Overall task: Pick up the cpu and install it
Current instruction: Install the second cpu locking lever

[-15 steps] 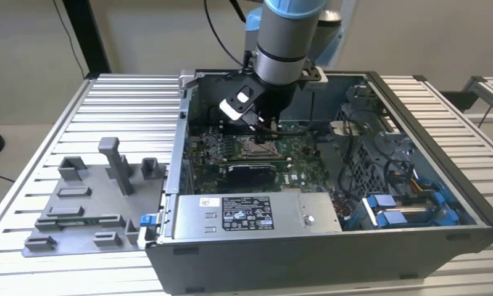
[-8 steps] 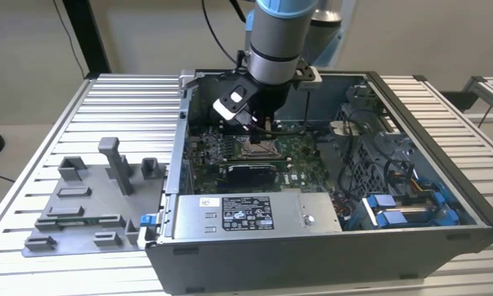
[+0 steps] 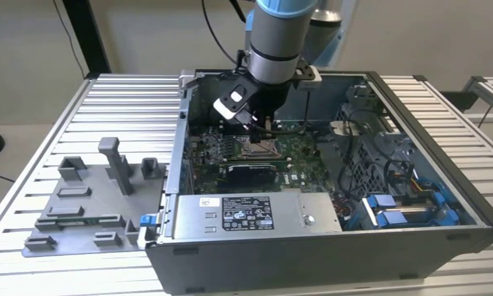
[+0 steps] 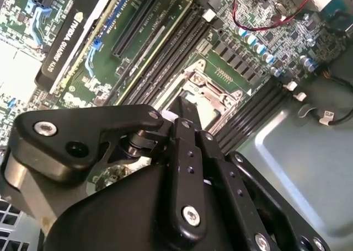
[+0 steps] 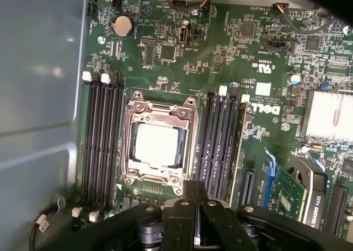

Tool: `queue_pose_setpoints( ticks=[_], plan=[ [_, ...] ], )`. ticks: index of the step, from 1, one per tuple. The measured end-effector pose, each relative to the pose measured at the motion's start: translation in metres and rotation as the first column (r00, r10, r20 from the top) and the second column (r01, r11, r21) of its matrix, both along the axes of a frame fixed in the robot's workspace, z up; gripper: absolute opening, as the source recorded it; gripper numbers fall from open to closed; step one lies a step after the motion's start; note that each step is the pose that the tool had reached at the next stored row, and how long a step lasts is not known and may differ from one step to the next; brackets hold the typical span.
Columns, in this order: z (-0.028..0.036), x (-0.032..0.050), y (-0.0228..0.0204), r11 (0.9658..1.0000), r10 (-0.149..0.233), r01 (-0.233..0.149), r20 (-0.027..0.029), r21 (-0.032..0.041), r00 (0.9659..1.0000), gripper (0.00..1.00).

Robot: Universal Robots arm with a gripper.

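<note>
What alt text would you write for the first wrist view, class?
A silvery CPU lies inside the metal-framed socket on a green motherboard, flanked by black memory slots. The black gripper hovers at the socket's edge.

silvery-white cpu point(image 5: 157, 146), green motherboard point(image 5: 220, 52), black tool point(image 5: 193, 207)

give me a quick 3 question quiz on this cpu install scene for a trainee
1. True or false: the cpu lies on the grey fixture outside the computer case.
2. What flanks the socket on both sides? A) black memory slots B) fans C) blue drive bays
3. Fill in: in the exterior view the gripper hangs over the ___.
Key: 1 false, it sits in the socket; 2 A; 3 motherboard.
</note>
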State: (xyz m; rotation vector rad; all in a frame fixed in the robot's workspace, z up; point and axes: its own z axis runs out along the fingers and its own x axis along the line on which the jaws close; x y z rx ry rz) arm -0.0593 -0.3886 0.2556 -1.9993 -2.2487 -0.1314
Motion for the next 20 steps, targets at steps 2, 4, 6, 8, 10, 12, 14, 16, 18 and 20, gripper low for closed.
queue_pose_setpoints(
  ticks=[2,4,6,8,10,12,14,16,18,20],
  plan=[
    [-0.0006,0.0,0.0014,1.0,0.0,0.0,0.0003,0.0001,1.0,0.0],
    [-0.001,0.0008,0.0021,1.0,0.0,0.0,0.0002,0.0003,1.0,0.0],
    [-0.0015,0.0009,0.0024,1.0,0.0,0.0,0.0003,0.0002,1.0,0.0],
    [-0.0016,0.0009,0.0023,1.0,0.0,0.0,0.0003,-0.0002,1.0,0.0],
    [-0.0017,0.0008,0.0024,1.0,0.0,0.0,0.0004,0.0,1.0,0.0],
    [-0.0022,-0.0006,0.0026,1.0,0.0,0.0,0.0009,0.0001,1.0,0.0],
    [-0.0024,-0.0017,0.0027,1.0,0.0,0.0,0.0012,0.0,1.0,0.0],
    [-0.0033,-0.0023,0.0029,1.0,0.0,0.0,0.0016,0.0002,1.0,0.0],
    [-0.0043,-0.0027,0.003,1.0,0.0,0.0,0.0018,0.0,1.0,0.0],
    [-0.0056,-0.0036,0.0032,1.0,0.0,0.0,0.0026,0.0001,1.0,0.0]
  ],
)
